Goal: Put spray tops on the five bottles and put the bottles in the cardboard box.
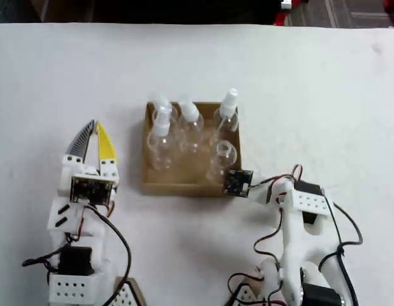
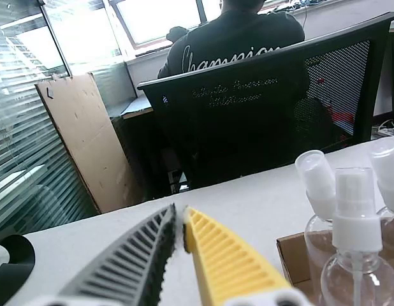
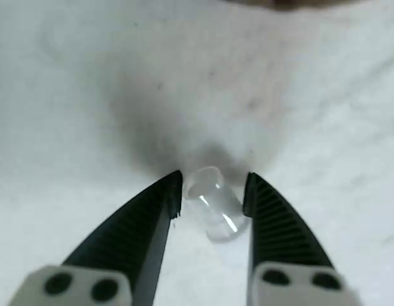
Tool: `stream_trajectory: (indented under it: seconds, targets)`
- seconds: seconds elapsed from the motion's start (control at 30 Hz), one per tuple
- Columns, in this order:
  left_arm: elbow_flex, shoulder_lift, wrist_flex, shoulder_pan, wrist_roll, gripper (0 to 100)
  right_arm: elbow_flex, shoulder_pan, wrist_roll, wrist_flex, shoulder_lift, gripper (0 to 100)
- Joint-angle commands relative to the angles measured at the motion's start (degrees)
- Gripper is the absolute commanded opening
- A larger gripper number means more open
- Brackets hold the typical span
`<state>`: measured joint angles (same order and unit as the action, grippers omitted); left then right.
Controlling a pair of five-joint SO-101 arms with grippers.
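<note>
The left gripper (image 1: pixel 94 126) sits pinched shut on open table (image 1: pixel 312 95) left of the box (image 1: pixel 184 187), which holds five bottles (image 1: pixel 189 131). The right gripper (image 3: pixel 213 191) clasps a clear cap (image 3: pixel 213 205) against the tabletop.

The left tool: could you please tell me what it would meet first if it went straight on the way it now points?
Probably nothing: the left tool, shut, points across the bare table beside the cardboard box, not at it. The way looks free to the far edge.
</note>
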<state>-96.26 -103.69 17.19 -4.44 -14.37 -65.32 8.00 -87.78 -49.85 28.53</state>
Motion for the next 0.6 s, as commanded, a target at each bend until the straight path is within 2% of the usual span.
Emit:
stream_trajectory:
  seconds: [0.0,0.1,0.2,0.37,0.57]
  targets:
    - [0.4,-1.1,-1.1,-0.5,-0.3,2,1.1,0.9,-0.2,1.1,0.0,0.9]
    - [0.4,-1.1,-1.1,-0.5,-0.3,2,2.5,1.3,0.3,1.0,0.0,8.8]
    - [0.4,-1.1,-1.1,-0.5,-0.3,2,4.6,1.6,4.6,0.9,0.0,14.7]
    - [0.4,-1.1,-1.1,-0.5,-0.4,2,7.7,1.5,9.1,0.7,0.0,15.6]
    - [0.3,-1.1,-1.1,-0.5,-0.4,2,11.4,2.5,9.3,-3.9,2.9,15.6]
